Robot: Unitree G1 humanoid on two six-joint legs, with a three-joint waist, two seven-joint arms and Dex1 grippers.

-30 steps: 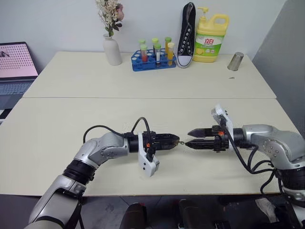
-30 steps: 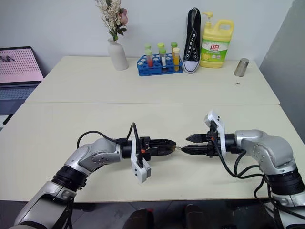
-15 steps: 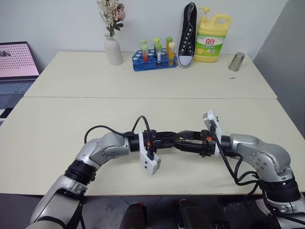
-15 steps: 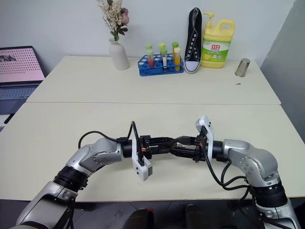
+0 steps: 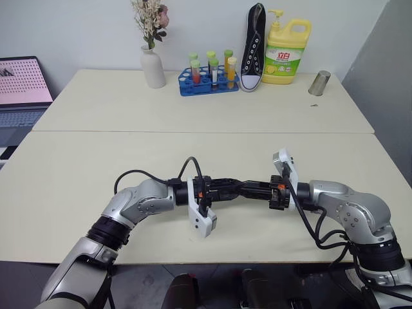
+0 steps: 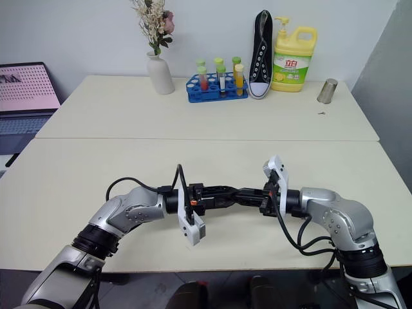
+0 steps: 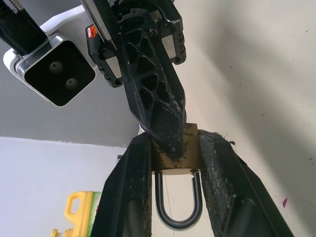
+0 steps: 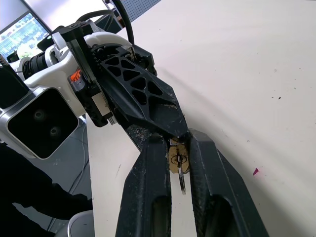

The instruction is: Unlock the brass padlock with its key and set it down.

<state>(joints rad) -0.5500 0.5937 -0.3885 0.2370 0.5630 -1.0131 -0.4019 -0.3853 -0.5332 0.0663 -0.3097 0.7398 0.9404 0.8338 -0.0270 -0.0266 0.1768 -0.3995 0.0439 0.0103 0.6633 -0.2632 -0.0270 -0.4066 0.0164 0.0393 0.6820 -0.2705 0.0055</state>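
The brass padlock (image 7: 174,164) is clamped between the fingers of my left gripper (image 7: 175,143), its silvery shackle (image 7: 177,219) hanging free on the wrist side. Both grippers meet tip to tip above the near table. My left gripper (image 5: 237,188) points right, and my right gripper (image 5: 250,188) points left. In the right wrist view my right gripper (image 8: 177,144) is shut on the padlock's end; between its fingers is the key (image 8: 182,180), a thin silvery piece at the padlock's brass end face (image 8: 176,158). The key's blade is hidden.
Along the far table's back edge stand a white vase with flowers (image 5: 152,65), a blue test-tube rack (image 5: 207,77), a black sneaker (image 5: 253,48), a yellow detergent bottle (image 5: 283,45) and a metal cup (image 5: 318,83). A laptop (image 5: 22,87) is at far left.
My right gripper moved left until its tips reached the left gripper's tips, and its fingers closed from wide open. The left gripper stayed still with the padlock.
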